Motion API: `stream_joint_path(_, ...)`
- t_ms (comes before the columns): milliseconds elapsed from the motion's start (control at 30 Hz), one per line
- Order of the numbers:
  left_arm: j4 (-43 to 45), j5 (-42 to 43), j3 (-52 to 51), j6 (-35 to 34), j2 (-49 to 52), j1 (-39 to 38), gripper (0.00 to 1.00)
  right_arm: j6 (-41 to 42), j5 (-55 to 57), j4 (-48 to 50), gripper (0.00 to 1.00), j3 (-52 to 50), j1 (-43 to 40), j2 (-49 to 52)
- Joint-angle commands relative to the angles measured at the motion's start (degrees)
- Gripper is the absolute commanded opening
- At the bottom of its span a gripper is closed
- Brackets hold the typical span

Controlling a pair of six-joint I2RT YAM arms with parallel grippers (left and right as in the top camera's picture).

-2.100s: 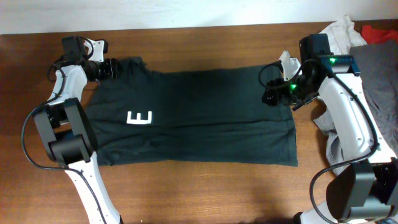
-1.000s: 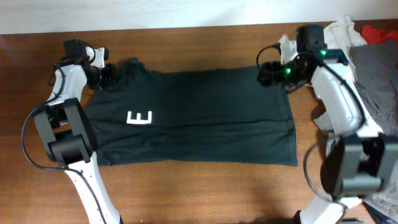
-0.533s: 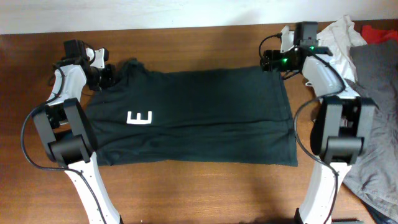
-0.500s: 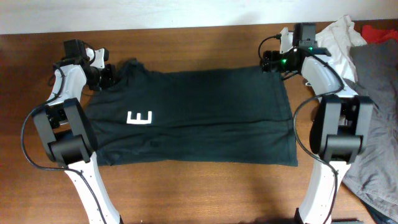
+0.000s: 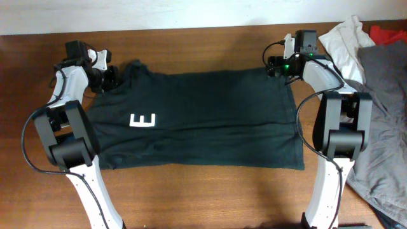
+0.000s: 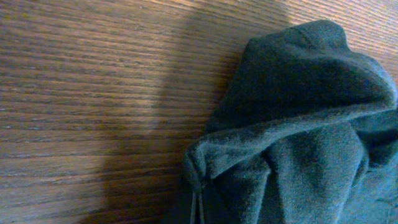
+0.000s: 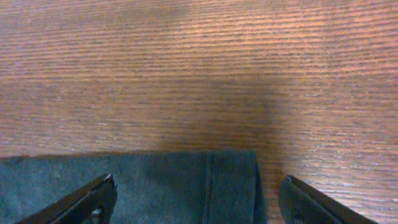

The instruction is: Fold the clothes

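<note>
Shirt: black T-shirt lies spread flat on the table, with a white letter E showing. Its long axis runs left to right, sleeve end toward the left arm, hem end toward the right arm.

Right gripper: sits at the far hem corner. Jaws are wide apart and hold nothing.

Right wrist view: hem corner lies between the jaws with bare wood beyond it. The cloth's side edge is just inside one jaw.

Left gripper: sits at the far sleeve. The jaws show in neither view, but they are shut; I cannot tell whether they are gripping cloth.

Left wrist view: bunched sleeve is close under the camera.

Key relation: each far corner has its own arm beside it, the right nearer the hem and the left nearer the sleeve. Judged: the next move calls for the right jaws to drop and pinch the corner lying between them.

Change: two seconds back the right gripper hung over the shirt's right edge, nearer the middle. It has since travelled to the far corner. The left gripper has barely shifted, and the shirt's outline is unchanged.

Off-task: white garment and grey garment lie beside the right arm.
</note>
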Motion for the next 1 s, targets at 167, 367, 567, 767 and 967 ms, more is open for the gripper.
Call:
stream_joint_path(167, -0.9, -0.4, 0.1, -0.6, 0.5, 0.0, 0.01, 0.5, 0.6, 0.5, 0.44, 0.7, 1.0, 3.2)
stream_joint_path(367, -0.9, -0.4, 0.1, -0.6, 0.5, 0.0, 0.01, 1.7, 1.4, 0.3, 0.2, 0.7, 1.0, 3.2)
stream_joint_path(567, -0.9, -0.4, 0.2, -0.6, 0.4, 0.0, 0.01, 3.5, 4.1, -3.7, 0.04, 0.8, 0.7, 2.8)
stream_joint_path(767, -0.8, -0.2, 1.5, -0.5, -2.3, 0.1, 0.01, 3.7, 4.3, -9.2, 0.05, 1.7, -0.2, -1.3)
stream_joint_path(967, -3.0, -0.3, 2.1, -0.6, -6.8, 0.1, 0.01, 3.7, 5.1, -15.0, 0.13, 4.6, -0.6, -5.7)
